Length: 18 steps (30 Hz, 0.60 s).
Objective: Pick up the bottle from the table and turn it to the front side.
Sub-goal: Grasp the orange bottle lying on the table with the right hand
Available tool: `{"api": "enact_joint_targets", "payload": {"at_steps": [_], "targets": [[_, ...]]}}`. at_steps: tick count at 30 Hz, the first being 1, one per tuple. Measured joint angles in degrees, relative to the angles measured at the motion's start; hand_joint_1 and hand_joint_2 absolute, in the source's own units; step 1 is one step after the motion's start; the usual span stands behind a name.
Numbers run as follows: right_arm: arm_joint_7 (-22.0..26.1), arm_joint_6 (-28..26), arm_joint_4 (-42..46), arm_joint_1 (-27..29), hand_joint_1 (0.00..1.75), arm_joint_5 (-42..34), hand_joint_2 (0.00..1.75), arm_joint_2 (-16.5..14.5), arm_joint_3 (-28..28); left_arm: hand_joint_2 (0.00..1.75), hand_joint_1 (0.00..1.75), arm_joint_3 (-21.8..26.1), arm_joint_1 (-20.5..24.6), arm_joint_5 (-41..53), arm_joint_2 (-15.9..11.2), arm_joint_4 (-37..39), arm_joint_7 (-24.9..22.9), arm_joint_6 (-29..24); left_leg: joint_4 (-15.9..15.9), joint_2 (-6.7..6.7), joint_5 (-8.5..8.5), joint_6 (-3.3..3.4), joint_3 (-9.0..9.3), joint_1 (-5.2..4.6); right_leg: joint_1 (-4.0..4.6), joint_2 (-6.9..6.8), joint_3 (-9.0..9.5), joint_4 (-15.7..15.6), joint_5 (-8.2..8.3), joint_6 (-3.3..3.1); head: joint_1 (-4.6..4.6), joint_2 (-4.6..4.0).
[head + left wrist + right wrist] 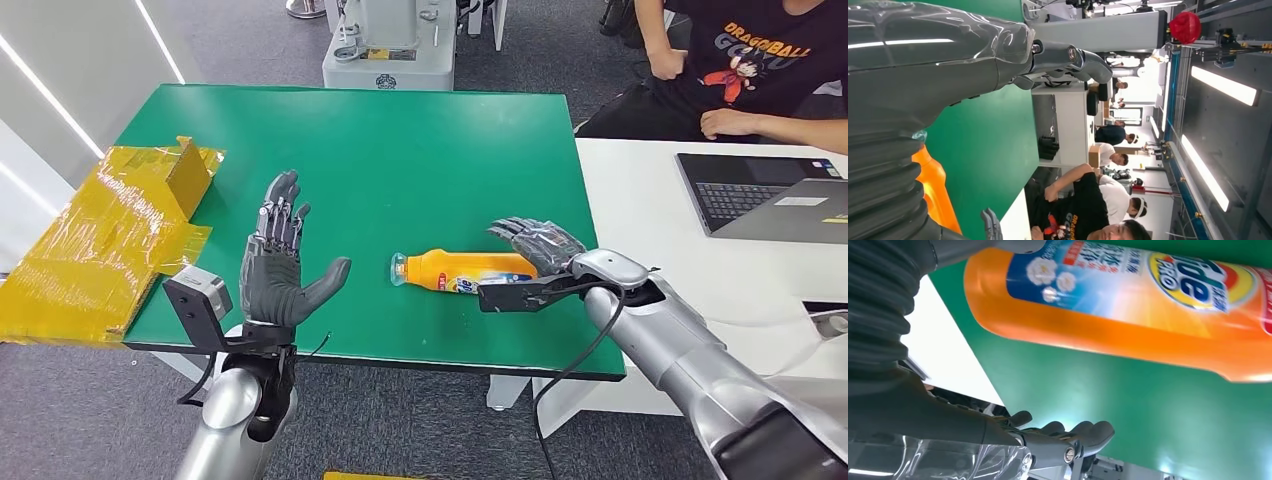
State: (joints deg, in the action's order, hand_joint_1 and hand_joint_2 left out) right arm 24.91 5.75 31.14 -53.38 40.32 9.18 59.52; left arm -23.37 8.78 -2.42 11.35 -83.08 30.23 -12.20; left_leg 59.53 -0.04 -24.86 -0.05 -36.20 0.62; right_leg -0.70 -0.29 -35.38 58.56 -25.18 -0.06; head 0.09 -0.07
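Observation:
An orange detergent bottle (pixel 460 270) lies on its side on the green table (pixel 400 150), cap end toward my left hand. In the right wrist view its blue and yellow label (pixel 1128 305) faces the camera. My right hand (pixel 535 245) sits at the bottle's base end with its fingers (pixel 1068 437) spread on the far side, and green table shows between them and the bottle. My left hand (pixel 280 265) stands upright and open a short way from the cap, holding nothing. The left wrist view catches part of the orange bottle (pixel 935 190).
A yellow taped cardboard box (pixel 110 230) overhangs the table's left edge. A white table with a laptop (pixel 760 195) adjoins on the right, where a person (pixel 750 70) sits. A machine base (pixel 390 50) stands behind the table.

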Motion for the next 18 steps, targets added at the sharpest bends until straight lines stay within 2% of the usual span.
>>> {"api": "enact_joint_targets", "payload": {"at_steps": [9, 18], "targets": [[0.16, -0.38, 0.24, 0.08, 0.00, -1.99, 1.75, -0.95, -2.50, 1.75, 0.00, 0.01, 0.02, 0.17, 0.03, 0.00, 0.00, -0.15, 0.00, 0.00, 0.00, 0.00, 0.00, 0.00, 0.00, 0.00, -0.01, 0.00, 0.00, 0.00, 0.00, 0.00], [-2.47, 4.06, -2.07, -0.08, 0.00, -2.43, 1.75, -1.32, -3.61, 1.75, 0.00, 0.01, 0.09, 0.27, 0.03, 0.00, 0.00, -0.31, 0.00, -0.01, 0.00, 0.00, 0.00, 0.00, 0.00, 0.00, -0.01, -0.01, 0.00, 0.00, 0.00, 0.00]]}}
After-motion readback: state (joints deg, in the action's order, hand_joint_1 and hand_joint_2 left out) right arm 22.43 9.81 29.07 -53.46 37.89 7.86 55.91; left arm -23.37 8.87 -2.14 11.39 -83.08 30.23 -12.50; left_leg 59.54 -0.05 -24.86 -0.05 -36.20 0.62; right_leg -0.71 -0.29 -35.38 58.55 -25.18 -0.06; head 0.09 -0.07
